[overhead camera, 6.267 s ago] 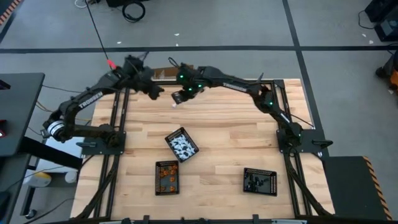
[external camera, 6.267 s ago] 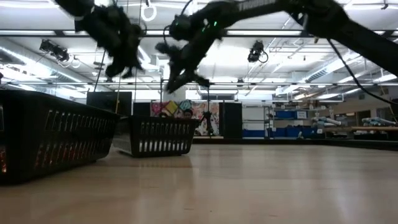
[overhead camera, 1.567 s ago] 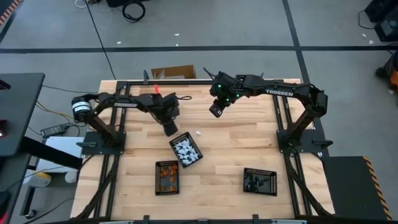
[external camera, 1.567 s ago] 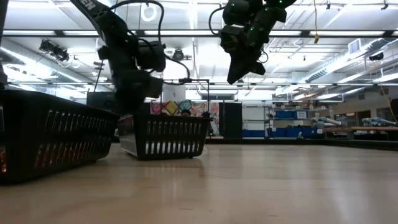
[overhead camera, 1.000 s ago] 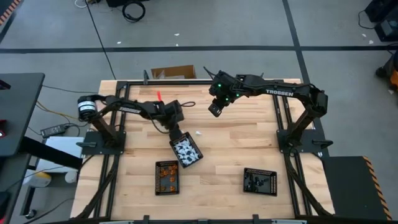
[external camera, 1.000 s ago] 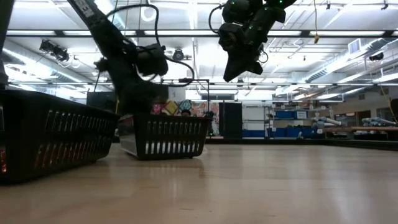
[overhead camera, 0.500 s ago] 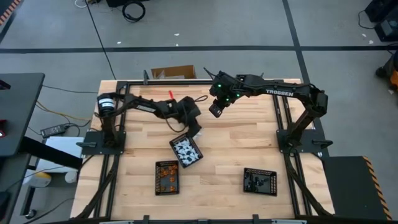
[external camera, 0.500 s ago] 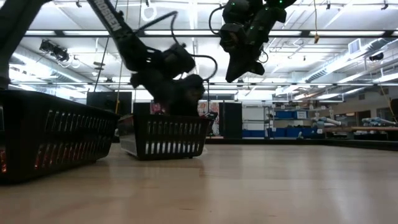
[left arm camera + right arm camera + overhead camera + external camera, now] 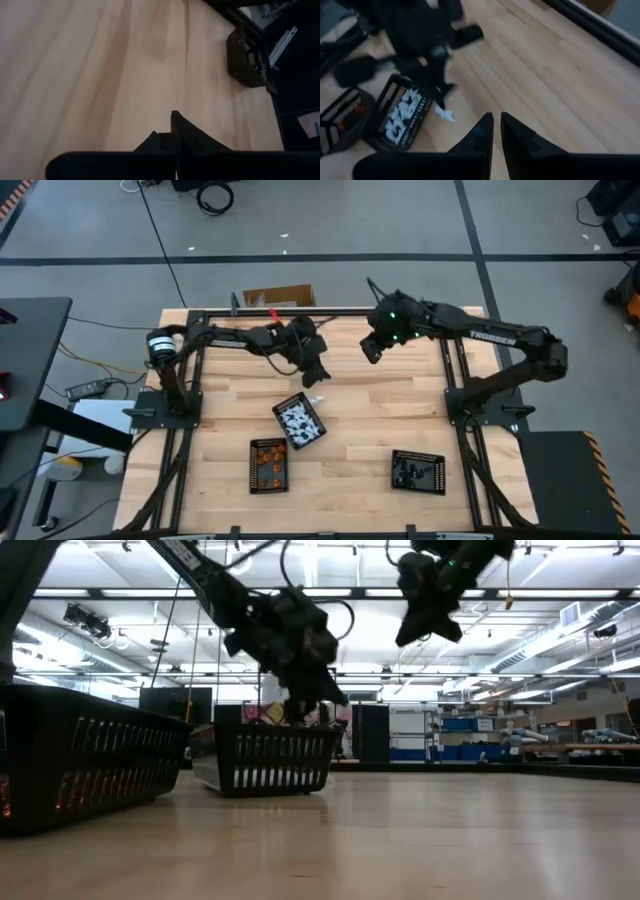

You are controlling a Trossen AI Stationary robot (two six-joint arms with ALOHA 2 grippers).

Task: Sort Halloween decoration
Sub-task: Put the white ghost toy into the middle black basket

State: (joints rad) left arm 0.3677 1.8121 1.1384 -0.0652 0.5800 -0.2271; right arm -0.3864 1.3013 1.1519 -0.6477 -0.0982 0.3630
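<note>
a pale wooden table point(image 9: 380, 415) sits on a grey floor marked with dark tape lines, and the low view looks past it into a bright hall with shelving.

on the left side of the table, the left arm now reaches further across than half a second ago, its wrist stretched out toward the middle. the left gripper point(image 9: 316, 374) has slid off the back edge of the tilted black tray point(image 9: 299, 421) and now hangs just beyond that tray's far corner, its fingers pressed together with nothing between them in the left wrist view point(image 9: 172, 131). below its tip lies a small white decoration piece point(image 9: 446, 115) on the bare wood, just outside the tray; the tip does not touch it. the tray holds a heap of white pieces point(image 9: 298, 420) and has not shifted.

nearer the front edge, the tray of orange pieces point(image 9: 268, 463) stays where it was.

further right, the right gripper point(image 9: 372, 349) has swung away from the centre toward the right and hovers high above bare wood, well apart from every tray. its fingers point(image 9: 485, 129) are nearly together, a thin gap showing and nothing held.

near the front right, the tray of black pieces point(image 9: 417, 471) is unmoved.
</note>
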